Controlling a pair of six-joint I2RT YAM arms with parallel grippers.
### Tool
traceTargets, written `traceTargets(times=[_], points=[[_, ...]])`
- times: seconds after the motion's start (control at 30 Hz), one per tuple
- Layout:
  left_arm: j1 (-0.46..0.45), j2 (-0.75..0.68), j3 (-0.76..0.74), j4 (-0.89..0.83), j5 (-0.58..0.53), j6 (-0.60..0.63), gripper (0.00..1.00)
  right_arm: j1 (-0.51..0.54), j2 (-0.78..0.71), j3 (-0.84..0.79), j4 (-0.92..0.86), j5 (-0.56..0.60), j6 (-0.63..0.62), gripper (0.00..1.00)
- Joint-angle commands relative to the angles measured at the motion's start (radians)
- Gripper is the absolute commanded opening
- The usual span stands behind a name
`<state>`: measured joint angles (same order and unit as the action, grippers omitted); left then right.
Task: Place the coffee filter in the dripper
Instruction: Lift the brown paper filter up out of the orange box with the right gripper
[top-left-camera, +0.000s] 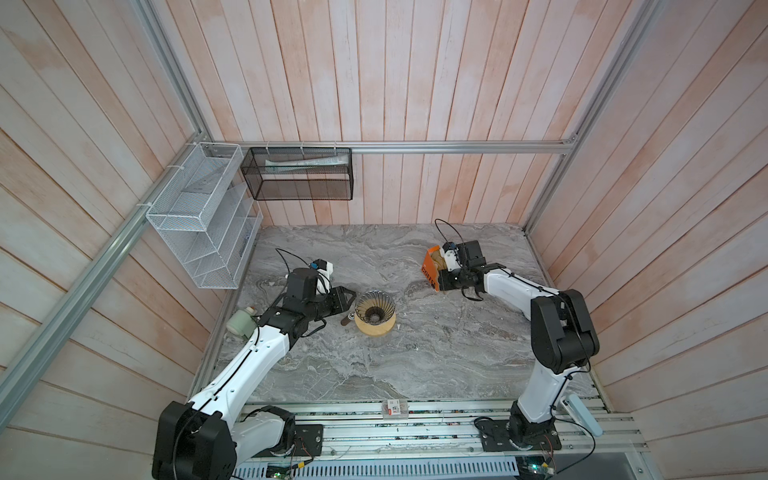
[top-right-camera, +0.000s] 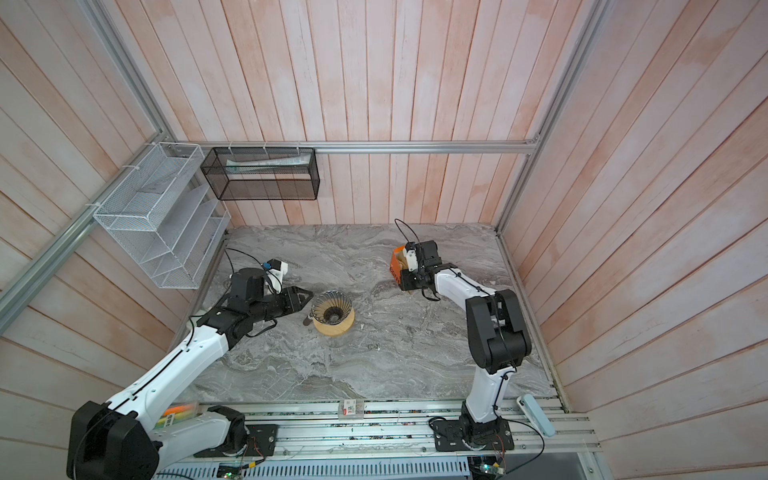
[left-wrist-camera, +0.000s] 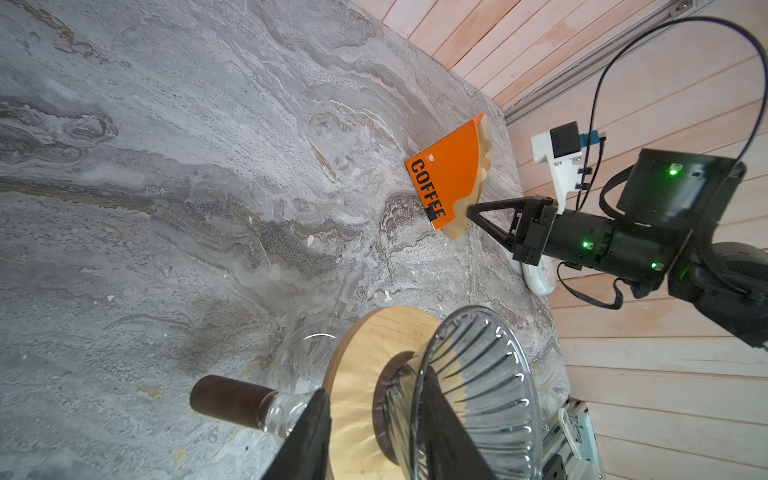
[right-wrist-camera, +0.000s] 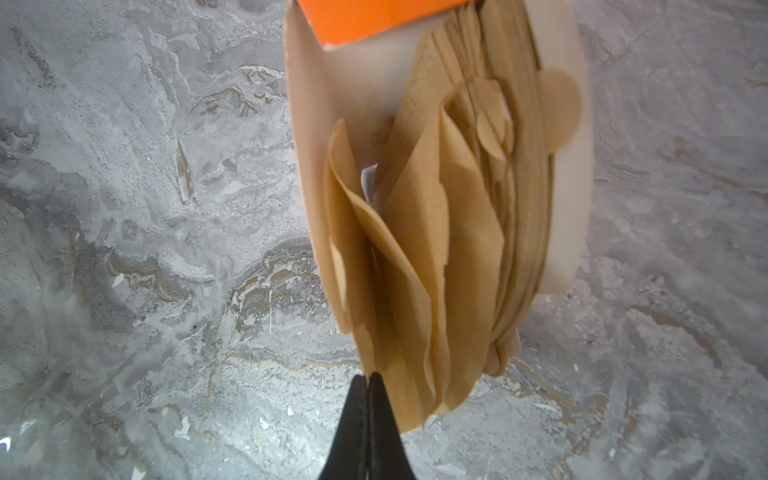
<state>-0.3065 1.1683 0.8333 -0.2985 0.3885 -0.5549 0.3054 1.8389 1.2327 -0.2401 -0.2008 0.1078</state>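
Right of the middle in both top views, the right gripper (right-wrist-camera: 368, 380) pinches a coffee filter (right-wrist-camera: 399, 257) inside the orange box (top-left-camera: 430, 272), likely to pull it out. By the dripper (top-left-camera: 376, 309), the left gripper (top-left-camera: 351, 300) sits spread.

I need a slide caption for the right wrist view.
Shut black right gripper touches tan paper coffee filters fanned from an orange cardboard box on grey marble table.
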Motion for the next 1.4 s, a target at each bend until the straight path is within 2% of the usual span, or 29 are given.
traceTargets(times=[0.0,1.37], points=[[0.006,-0.021,-0.020,0.012,0.007,-0.005,0.40,0.007,-0.022,-0.018,-0.025,0.020,0.001,0.00],[0.006,-0.035,-0.026,0.012,0.010,-0.005,0.40,0.017,-0.102,-0.059,-0.080,0.040,0.012,0.00]])
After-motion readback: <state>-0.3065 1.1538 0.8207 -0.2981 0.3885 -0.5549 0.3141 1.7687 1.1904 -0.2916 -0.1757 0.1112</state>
